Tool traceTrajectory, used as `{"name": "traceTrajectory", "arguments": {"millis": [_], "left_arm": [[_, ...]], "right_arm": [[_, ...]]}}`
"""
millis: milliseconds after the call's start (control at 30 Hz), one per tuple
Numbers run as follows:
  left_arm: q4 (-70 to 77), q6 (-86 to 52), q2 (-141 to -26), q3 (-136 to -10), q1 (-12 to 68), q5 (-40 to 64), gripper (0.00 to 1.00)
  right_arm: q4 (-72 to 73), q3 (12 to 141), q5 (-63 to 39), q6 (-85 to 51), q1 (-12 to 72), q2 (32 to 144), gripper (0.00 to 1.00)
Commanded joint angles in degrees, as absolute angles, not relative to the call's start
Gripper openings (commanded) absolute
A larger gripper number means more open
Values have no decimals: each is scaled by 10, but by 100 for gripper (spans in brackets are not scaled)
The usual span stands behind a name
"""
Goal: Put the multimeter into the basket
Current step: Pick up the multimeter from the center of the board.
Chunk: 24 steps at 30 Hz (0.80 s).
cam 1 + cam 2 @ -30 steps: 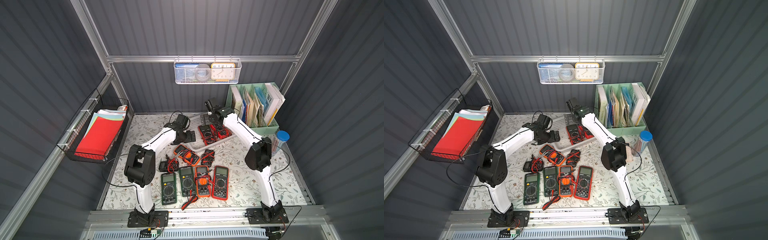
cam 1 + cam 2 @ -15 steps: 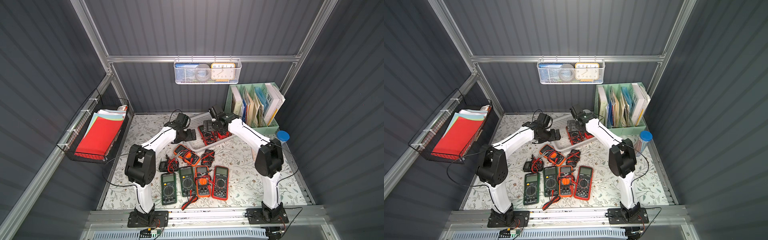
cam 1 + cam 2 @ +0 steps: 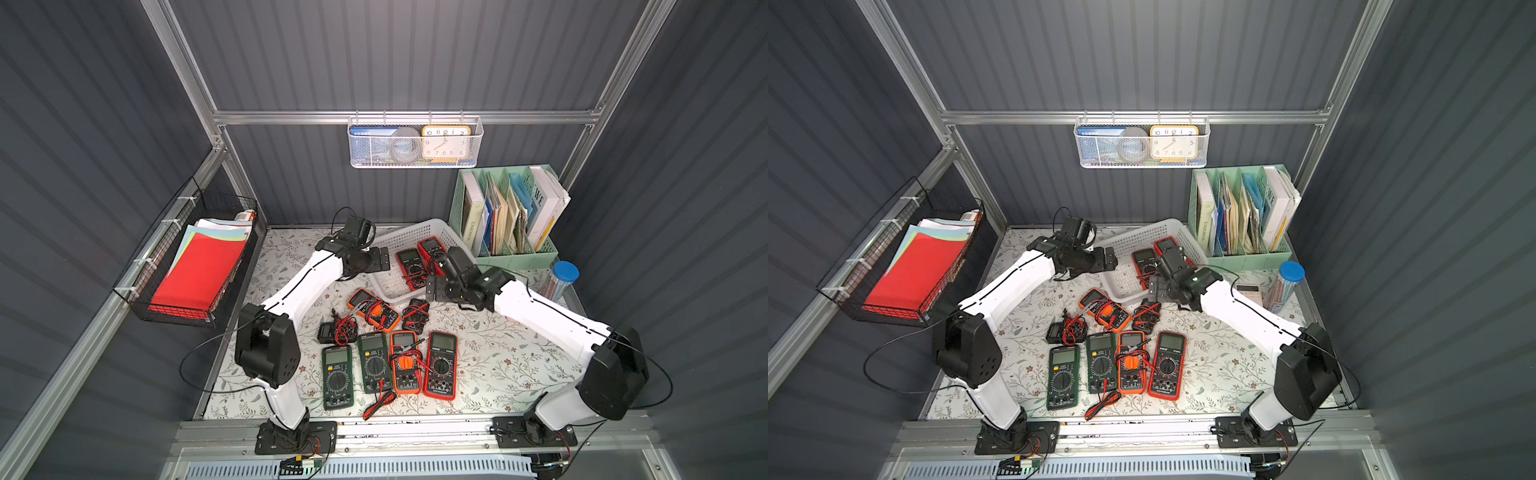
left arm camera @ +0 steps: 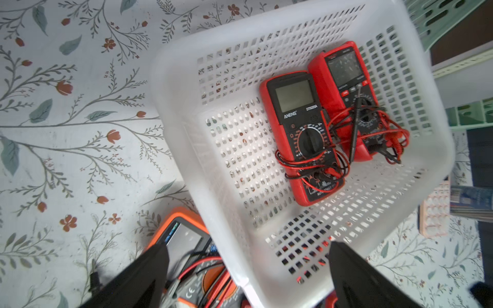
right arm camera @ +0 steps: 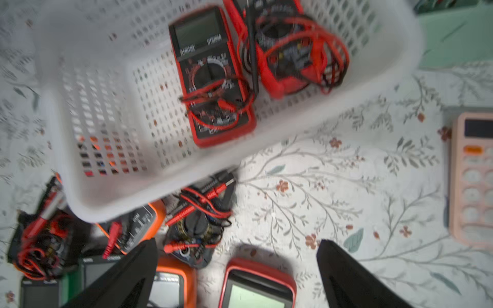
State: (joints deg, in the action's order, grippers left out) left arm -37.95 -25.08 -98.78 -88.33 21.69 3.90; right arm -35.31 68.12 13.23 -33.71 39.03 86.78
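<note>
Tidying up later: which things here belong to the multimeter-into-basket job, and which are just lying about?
Job: white basket; two red multimeters inside it; loose multimeters on the mat; left pincer; right pincer.
Lying about: wall basket with clock; black paper basket; green file rack; pink calculator; blue-lidded jar.

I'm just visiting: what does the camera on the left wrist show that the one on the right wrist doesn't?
Only the left wrist view shows the far red multimeter whole, screen included. Only the right wrist view plainly shows a small dark multimeter wound in leads and a red-framed multimeter lying on the cloth. Both show the white basket holding that far one beside the ANENG multimeter, and the orange multimeter outside it.
</note>
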Motion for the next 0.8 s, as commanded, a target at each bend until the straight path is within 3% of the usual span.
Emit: {"name": "traceTrajectory", "arguments": {"millis": [0, 267, 767], "left_arm": [[-393, -248, -945, -837, 212, 50, 99], [-390, -259, -890, -755, 212, 59, 99], [-389, -259, -884, -747, 213, 61, 99]], "right_arm": [[-357, 642, 158, -406, 415, 855, 99], [-352, 593, 154, -457, 454, 887, 99], [-344, 538, 144, -509, 496, 907, 99]]}}
